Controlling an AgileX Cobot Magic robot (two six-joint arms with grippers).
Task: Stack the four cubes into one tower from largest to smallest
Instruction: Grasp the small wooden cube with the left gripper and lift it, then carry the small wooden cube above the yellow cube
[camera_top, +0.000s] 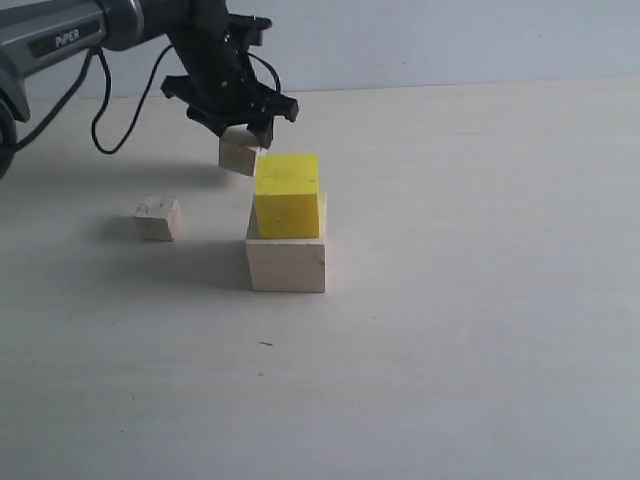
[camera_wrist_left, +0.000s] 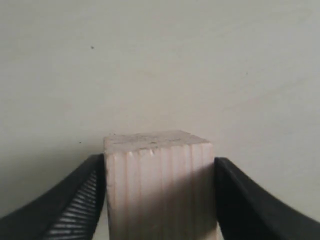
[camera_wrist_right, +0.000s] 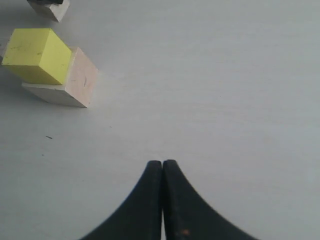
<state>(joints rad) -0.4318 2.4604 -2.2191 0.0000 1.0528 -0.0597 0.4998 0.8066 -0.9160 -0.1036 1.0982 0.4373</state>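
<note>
Left wrist view: pinches small pale wooden cube (camera_wrist_left: 159, 192) on opposite side faces with left gripper (camera_wrist_left: 159, 170). Likely handles light, rigid, smooth; needs flat, centred grip. Exterior view: sits just upper left of yellow cube (camera_top: 288, 195) atop large wooden cube (camera_top: 286, 265); shows second small cube (camera_top: 159, 218) at frame left. Right wrist view only: right gripper (camera_wrist_right: 162, 170) clenched, empty.
</note>
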